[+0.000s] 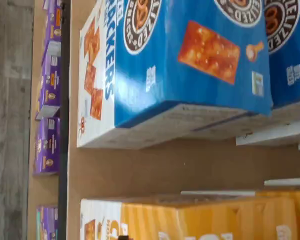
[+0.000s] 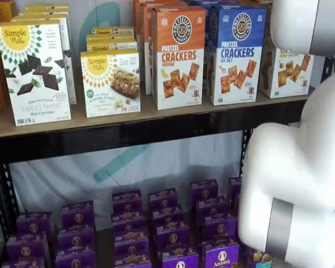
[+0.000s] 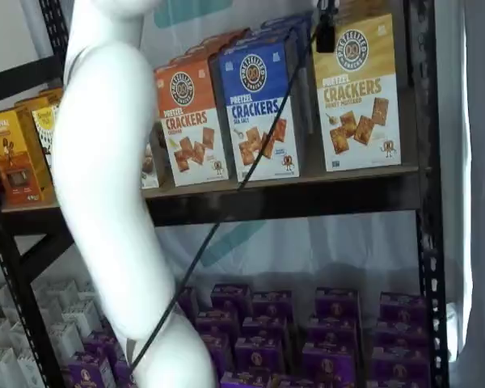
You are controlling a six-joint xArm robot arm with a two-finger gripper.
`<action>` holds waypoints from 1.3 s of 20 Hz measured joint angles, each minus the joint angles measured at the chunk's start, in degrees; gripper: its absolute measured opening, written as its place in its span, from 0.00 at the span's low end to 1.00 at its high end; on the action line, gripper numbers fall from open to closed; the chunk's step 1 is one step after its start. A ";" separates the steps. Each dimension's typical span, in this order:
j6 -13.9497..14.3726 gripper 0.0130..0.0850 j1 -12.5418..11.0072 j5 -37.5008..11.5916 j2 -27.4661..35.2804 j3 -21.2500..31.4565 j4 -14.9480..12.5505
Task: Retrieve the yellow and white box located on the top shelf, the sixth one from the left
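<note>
I see the shelf (image 3: 291, 194) fully stocked; yellow box (image 3: 357, 93) upright at its right end beside the blue box (image 3: 259, 109), untouched. Gripper (image 3: 326, 32) hangs above it, empty, open or closed unclear. Grasp and pull-out remain.

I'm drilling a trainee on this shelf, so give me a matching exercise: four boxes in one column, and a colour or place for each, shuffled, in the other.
Things:
1. yellow and white box
2. sea salt cracker box
3. cheddar cracker box
4. small purple boxes

Descriptions:
A. orange top
B. on the lower level
C. blue top
D. nearest the right upright of the top shelf

Pairs: 1-D, 2-C, 3-A, 4-B
</note>
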 joint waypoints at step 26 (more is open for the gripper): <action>2.62 1.00 3.91 5.18 6.89 -10.18 -6.71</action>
